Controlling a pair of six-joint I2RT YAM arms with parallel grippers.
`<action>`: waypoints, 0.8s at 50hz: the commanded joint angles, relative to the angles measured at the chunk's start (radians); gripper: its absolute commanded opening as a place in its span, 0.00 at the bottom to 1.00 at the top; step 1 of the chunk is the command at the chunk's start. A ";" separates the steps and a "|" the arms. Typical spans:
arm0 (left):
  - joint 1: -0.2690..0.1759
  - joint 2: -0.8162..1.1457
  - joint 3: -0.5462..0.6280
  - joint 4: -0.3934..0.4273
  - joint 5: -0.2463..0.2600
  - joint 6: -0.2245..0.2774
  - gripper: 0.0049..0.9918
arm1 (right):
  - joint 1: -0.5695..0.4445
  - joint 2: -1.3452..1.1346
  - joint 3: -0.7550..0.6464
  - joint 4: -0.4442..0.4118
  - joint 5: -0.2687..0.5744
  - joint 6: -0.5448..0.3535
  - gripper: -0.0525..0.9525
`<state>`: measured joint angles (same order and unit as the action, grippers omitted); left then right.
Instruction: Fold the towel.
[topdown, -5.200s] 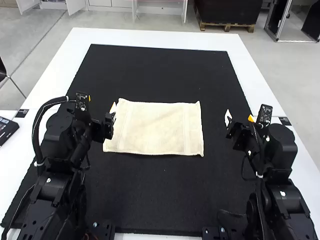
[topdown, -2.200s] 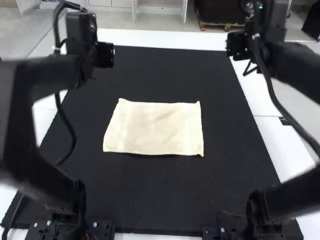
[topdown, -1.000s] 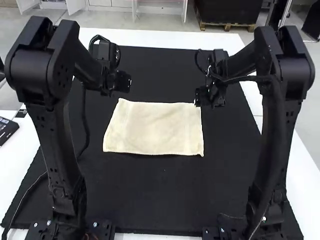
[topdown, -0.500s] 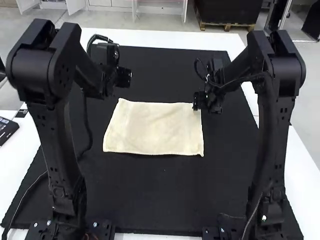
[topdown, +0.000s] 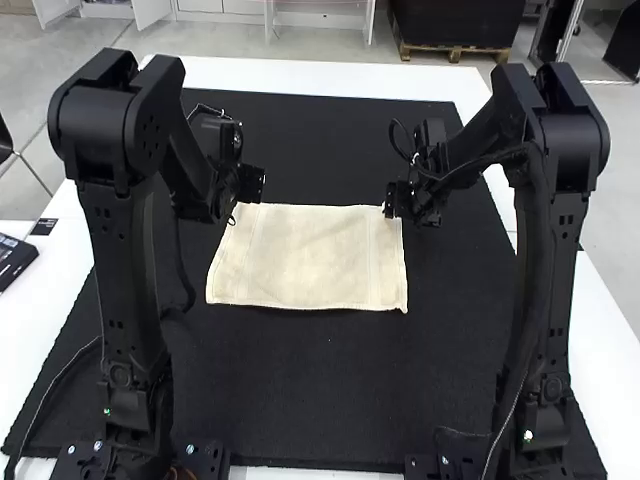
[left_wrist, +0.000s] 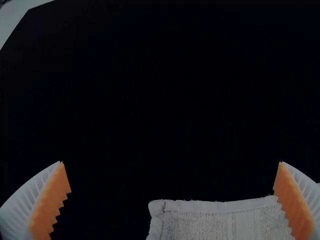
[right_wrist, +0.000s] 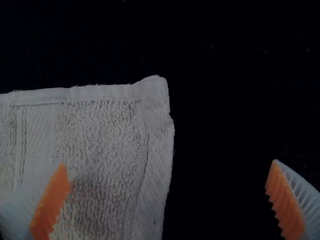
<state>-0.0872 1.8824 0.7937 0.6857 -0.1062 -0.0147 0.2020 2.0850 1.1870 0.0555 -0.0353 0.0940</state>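
You have one cream towel (topdown: 310, 258), two arms and two end effectors, four ribbed white fingers in all, over one black mat (topdown: 330, 380) on one white counter (topdown: 250, 73). The towel lies flat near the middle of the mat, its long sides running across your view, with a woven band near each short side; you cannot tell how many layers it has. The left end effector (topdown: 250, 185) is at the towel's far left corner. In its wrist view your left end effector (left_wrist: 170, 162) has its fingers spread wide, with the towel's edge and one corner between them; one orange pad (left_wrist: 292, 202) overlaps the cloth in view, and contact cannot be confirmed. The right end effector (topdown: 396, 200) is at the far right corner. In its wrist view your right end effector (right_wrist: 169, 162) is likewise set wide, one finger (right_wrist: 52, 200) over the towel, the other (right_wrist: 290, 200) over the mat, and the corner between the two; you cannot tell whether the first touches the cloth. Your left arm (topdown: 125, 260) stands nearly upright from its base at the near side, elbow high and sharply bent, forearm sloping down, forward and inward. Your right arm (topdown: 550, 260) roughly mirrors it, its forearm also descending inward to the towel's far side.
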 joint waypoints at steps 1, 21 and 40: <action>-0.005 0.009 0.013 0.014 0.008 0.007 0.97 | 0.004 0.018 0.016 0.003 -0.031 0.067 0.96; 0.001 0.041 0.001 -0.046 -0.016 -0.106 0.97 | 0.054 0.012 0.034 -0.059 -0.114 0.023 0.95; -0.005 0.041 -0.002 -0.054 -0.012 -0.047 0.94 | 0.070 0.010 0.023 -0.016 -0.057 -0.002 0.96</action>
<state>-0.0872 1.9194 0.7937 0.6277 -0.1093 -0.0788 0.2581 2.0945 1.2110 0.0288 -0.0937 0.1062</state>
